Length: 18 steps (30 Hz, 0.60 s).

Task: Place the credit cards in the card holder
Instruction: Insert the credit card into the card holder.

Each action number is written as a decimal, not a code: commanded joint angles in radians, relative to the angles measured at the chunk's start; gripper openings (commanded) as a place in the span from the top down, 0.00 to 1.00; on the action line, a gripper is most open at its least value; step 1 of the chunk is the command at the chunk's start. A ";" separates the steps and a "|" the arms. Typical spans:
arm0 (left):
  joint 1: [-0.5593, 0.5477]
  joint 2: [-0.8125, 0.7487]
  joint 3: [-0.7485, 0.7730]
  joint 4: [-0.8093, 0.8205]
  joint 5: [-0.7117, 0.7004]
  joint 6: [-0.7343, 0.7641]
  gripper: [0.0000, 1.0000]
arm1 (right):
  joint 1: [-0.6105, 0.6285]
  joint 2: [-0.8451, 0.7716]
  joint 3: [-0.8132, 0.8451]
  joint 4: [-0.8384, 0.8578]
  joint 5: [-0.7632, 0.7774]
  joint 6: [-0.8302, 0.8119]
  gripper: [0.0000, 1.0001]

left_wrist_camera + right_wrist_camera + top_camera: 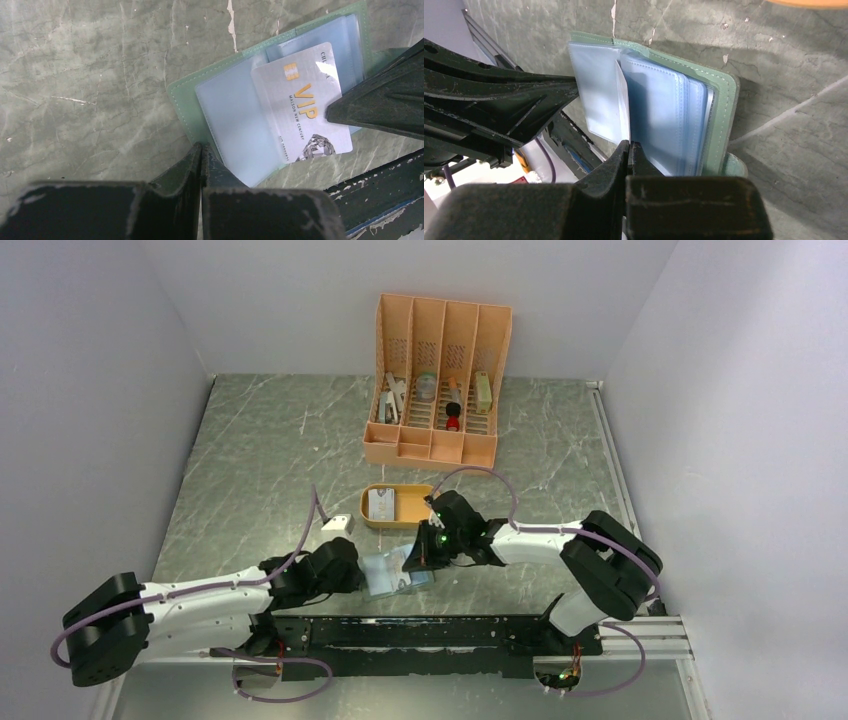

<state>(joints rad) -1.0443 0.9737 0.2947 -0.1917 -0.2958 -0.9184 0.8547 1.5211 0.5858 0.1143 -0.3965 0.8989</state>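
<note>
The left claw [201, 150] clenched the wallet [225, 110] at its near edge. The right claw [628, 147] pinched the card [300, 100], which overhung the wallet's edge. Bare table [75, 75] lay beside.

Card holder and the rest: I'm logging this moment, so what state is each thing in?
card holder, open on the table
VIP credit card, askew on the clear pockets, not fully in
left claw, shut on the card holder's edge
right claw, shut on the VIP credit card
second credit card, lying in the oval tray
slotted organizer, upright, holding items
</note>
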 commanded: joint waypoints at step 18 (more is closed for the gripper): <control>-0.002 0.034 -0.030 0.034 0.016 -0.012 0.95 | 0.057 0.075 0.000 0.030 0.042 0.019 1.00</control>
<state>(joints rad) -1.0443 0.9913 0.2939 -0.1600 -0.2951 -0.9226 0.8959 1.5715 0.5835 0.1696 -0.3775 0.9215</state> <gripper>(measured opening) 0.057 0.017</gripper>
